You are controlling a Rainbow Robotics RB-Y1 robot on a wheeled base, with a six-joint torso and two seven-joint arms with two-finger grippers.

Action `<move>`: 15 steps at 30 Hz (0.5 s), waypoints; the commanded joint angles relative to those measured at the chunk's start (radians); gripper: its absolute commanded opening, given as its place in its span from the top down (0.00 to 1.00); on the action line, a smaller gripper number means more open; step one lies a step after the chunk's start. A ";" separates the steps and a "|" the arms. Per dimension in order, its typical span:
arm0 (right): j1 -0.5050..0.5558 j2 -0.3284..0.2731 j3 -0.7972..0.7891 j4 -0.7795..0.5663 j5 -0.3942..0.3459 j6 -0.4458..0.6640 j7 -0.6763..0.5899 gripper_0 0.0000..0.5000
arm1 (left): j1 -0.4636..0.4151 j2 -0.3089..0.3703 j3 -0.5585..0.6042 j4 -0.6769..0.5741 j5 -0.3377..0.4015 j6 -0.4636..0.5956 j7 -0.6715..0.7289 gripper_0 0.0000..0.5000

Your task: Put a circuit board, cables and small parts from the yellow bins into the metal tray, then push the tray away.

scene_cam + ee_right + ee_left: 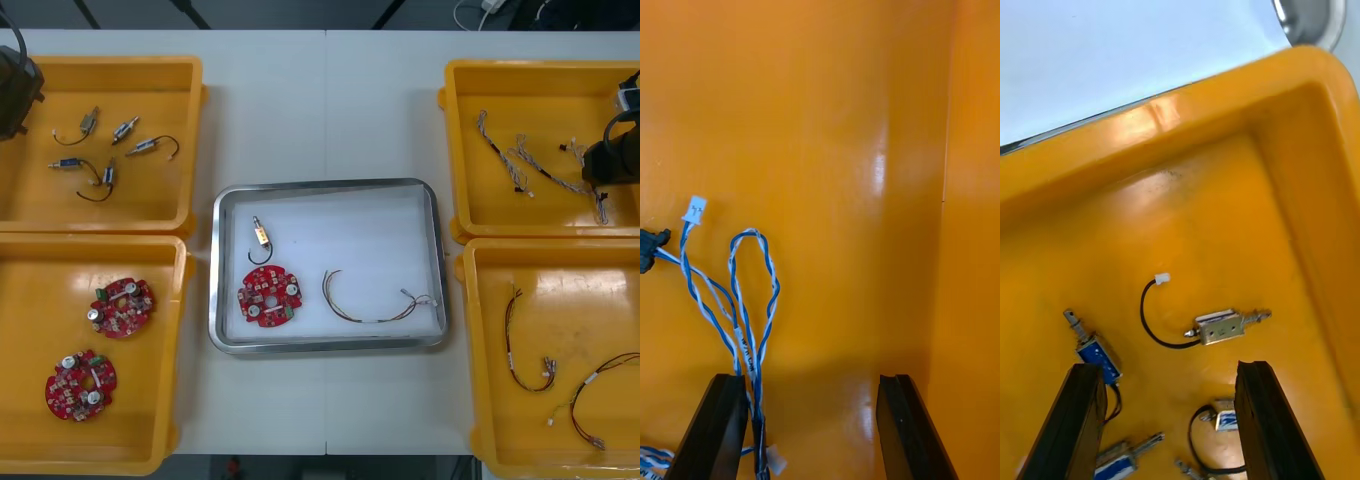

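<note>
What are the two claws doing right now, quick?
Left gripper: open, above small metal parts.
Right gripper: open, beside a blue and white cable.

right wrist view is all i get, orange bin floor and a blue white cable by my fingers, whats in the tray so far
Observer: The metal tray holds one red circuit board, a small metal part and a red and yellow cable.
Operator: no blue white cable in there
Observer: None. The twisted blue and white cables all lie in the far right yellow bin.
Operator: wheres the left arm
Observer: The left gripper is open over the far left yellow bin, above the other small metal parts.
</note>
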 commanded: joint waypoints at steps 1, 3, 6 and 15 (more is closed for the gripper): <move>-0.036 -0.002 0.003 -0.009 -0.015 0.033 0.039 0.00 | -0.048 0.015 -0.020 0.029 -0.008 -0.023 -0.022 0.00; -0.035 -0.001 0.003 -0.009 -0.019 0.049 0.039 0.00 | -0.048 0.011 -0.030 0.044 0.006 -0.020 -0.015 0.00; -0.033 -0.001 0.004 -0.009 -0.024 0.056 0.042 0.00 | -0.048 0.008 -0.043 0.069 0.032 -0.023 -0.011 0.00; -0.028 0.006 0.006 -0.009 -0.027 0.049 0.046 0.61 | -0.048 -0.015 -0.100 0.159 0.086 -0.106 -0.002 0.00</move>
